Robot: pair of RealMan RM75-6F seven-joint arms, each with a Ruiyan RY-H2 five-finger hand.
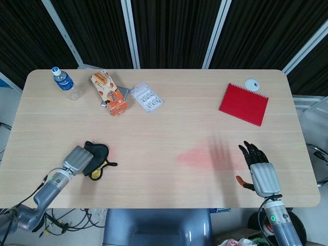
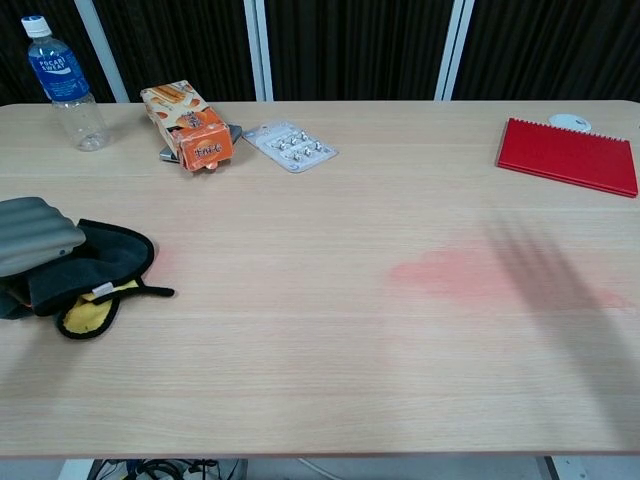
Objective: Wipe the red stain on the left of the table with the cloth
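Cloth [image 1: 97, 158], black with a yellow inner face, is seen in the head view lying crumpled on the left part of the table [image 1: 164, 107], near its front edge. The left hand [image 1: 78, 160] is laid on the cloth's left side; its grey back is turned up and its fingers are hidden beneath it, so whether they clamp the fabric cannot be told. A red stain [image 1: 197, 157] is visible right of the table's centre. The right hand [image 1: 259, 168] is held over the front right corner, its dark fingers [image 1: 252, 152] stretched forward and slightly apart, with nothing between them. Along the far side a water bottle [image 1: 64, 83], an orange snack box [image 1: 109, 93], a blister pack [image 1: 146, 97], a red notebook [image 1: 244, 104] and a small white disc [image 1: 251, 84] are set out.

In the chest view the cloth [image 2: 95, 278] is shown at the left edge, with the left hand [image 2: 30, 236] resting on its left part and a black strap trailing to the right. The stain [image 2: 455, 274] is seen well apart from it, and a faint pink tint is noted just beside the cloth's right edge. The bottle [image 2: 63, 83], box [image 2: 188, 127], pack [image 2: 290, 146] and notebook [image 2: 570, 155] are seen at the back. The right hand is not shown here.
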